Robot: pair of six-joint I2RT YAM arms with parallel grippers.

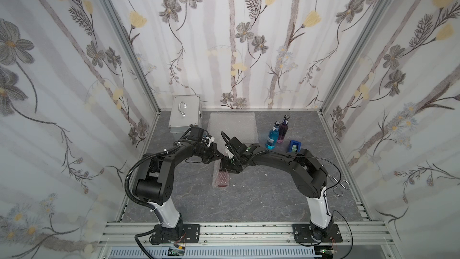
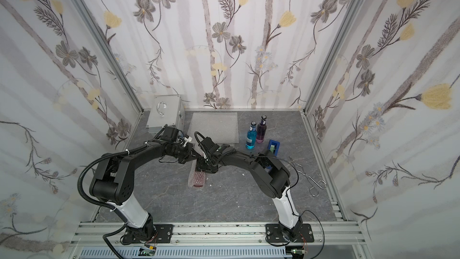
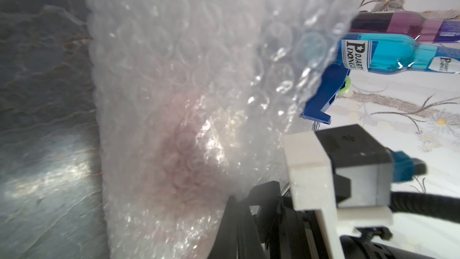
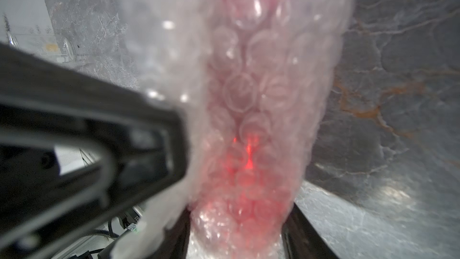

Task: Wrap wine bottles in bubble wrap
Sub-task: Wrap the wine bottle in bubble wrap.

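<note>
Blue bottle (image 3: 388, 53) label, partly legible: "DJART", "DONGL"; purple bottle (image 3: 398, 24) label blurred.

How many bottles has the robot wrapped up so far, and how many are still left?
One looks done: the red-liquid glass bottle lies rolled in clear bubble wrap. In hand: the shut left gripper is at that bundle's far end and the right gripper has its jaws either side. Left: the blue-liquid bottle and purple-liquid bottle stand bare beside a flat bubble wrap sheet.
</note>
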